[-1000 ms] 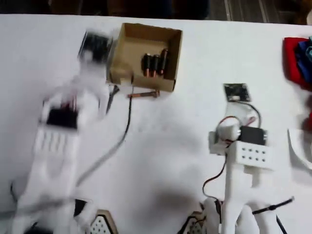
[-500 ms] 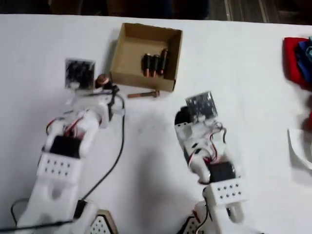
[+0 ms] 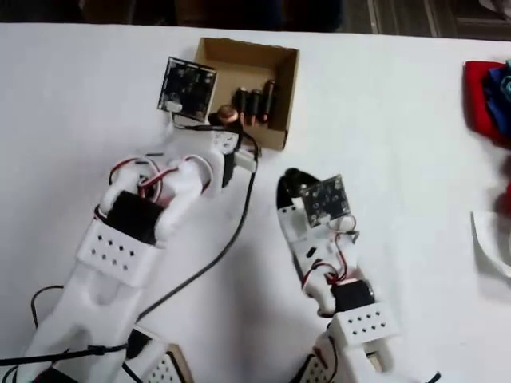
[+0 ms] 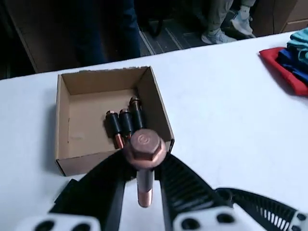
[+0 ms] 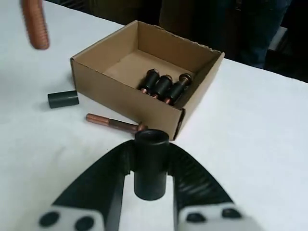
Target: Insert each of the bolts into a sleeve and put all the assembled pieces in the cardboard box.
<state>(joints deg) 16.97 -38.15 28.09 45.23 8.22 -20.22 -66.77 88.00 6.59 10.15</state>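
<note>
My left gripper [image 4: 142, 166] is shut on a copper bolt [image 4: 143, 153], held upright head-up just in front of the cardboard box [image 4: 65, 120]; in the high view the same bolt [image 3: 226, 116] hangs at the box's [image 3: 206, 60] near left wall. Three assembled pieces [image 3: 254, 104] lie inside the box. My right gripper [image 5: 150, 168] is shut on a black sleeve [image 5: 150, 163], upright, a little right of and nearer than the box [image 5: 120, 94]. A loose bolt [image 5: 115, 123] and a loose sleeve [image 5: 63, 99] lie on the table by the box's front wall.
Red and blue cloth [image 3: 487, 92] lies at the table's right edge, with a white object [image 3: 489, 243] nearer along that edge. A black cable [image 3: 215, 255] trails across the table from the left arm. Open white tabletop lies right of the box.
The left arm has swung right, carrying the bolt to the box's front left. The right arm came in from the right and now stands nearer the box with its sleeve.
</note>
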